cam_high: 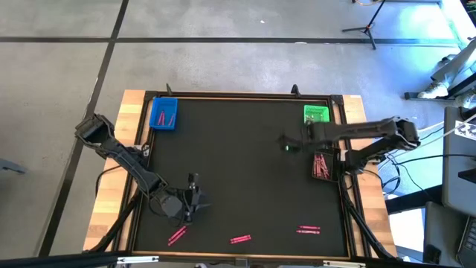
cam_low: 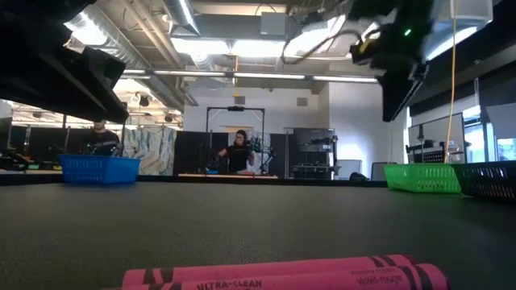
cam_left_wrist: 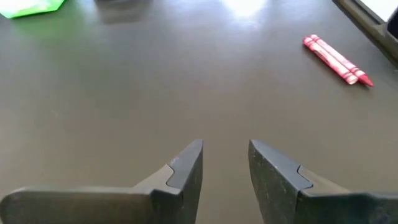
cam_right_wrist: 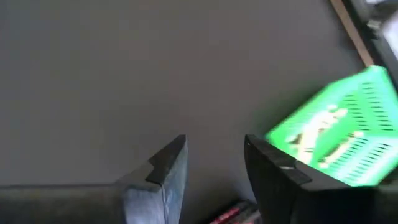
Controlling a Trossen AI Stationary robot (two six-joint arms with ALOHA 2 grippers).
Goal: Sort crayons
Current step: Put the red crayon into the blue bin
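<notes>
Handling crayons (cam_high: 239, 240): light, stiff, brittle, prone to roll; pinch mid-length. Left gripper (cam_left_wrist: 225, 163) and right gripper (cam_right_wrist: 214, 155) jaws spread, empty

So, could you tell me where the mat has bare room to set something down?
The wide middle is bare, between the blue tray and the green tray. Crowded spots: the crayon pile by the right gripper, and the loose crayons along the near edge beside the left gripper.
</notes>
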